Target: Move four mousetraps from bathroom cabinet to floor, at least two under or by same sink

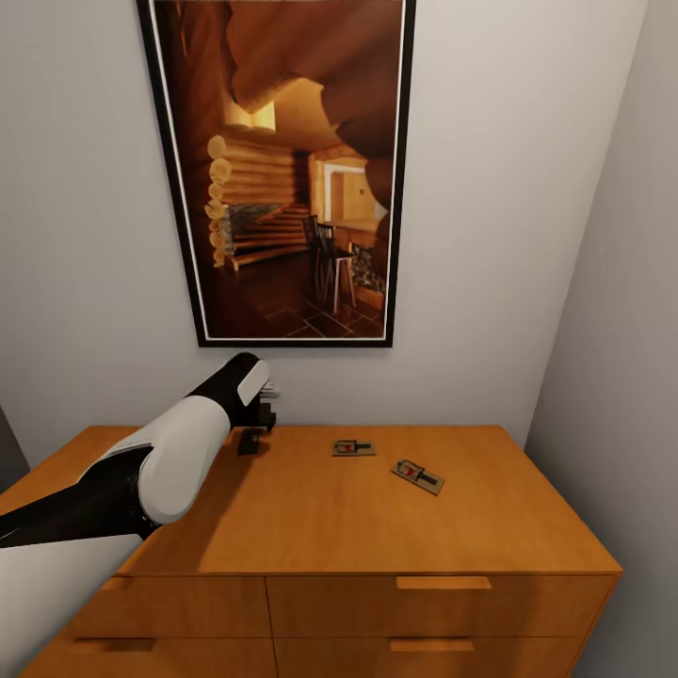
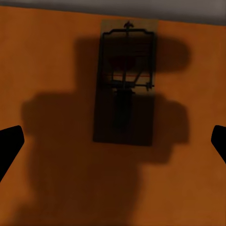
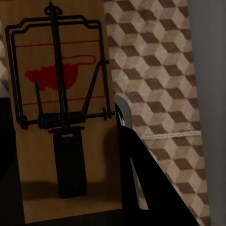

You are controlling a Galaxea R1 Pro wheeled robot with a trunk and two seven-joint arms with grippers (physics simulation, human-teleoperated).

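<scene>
Four mousetraps (image 1: 353, 447) (image 1: 418, 476) (image 2: 125, 82) (image 3: 59, 113), one cabinet (image 1: 377, 527), one framed picture (image 1: 282, 169).

no readable text, labels, brands or numbers are shown

the only printed marking to be seen is a red mouse silhouette inside a thin red outline on the mousetrap (image 3: 59, 113) in the right wrist view, and no letters or figures can be made out with it; a dim red patch is seen on the mousetrap (image 2: 125, 82) in the left wrist view, too dark to be read; no caption or signature can be made out on the framed picture (image 1: 282, 169) on the wall.
</scene>
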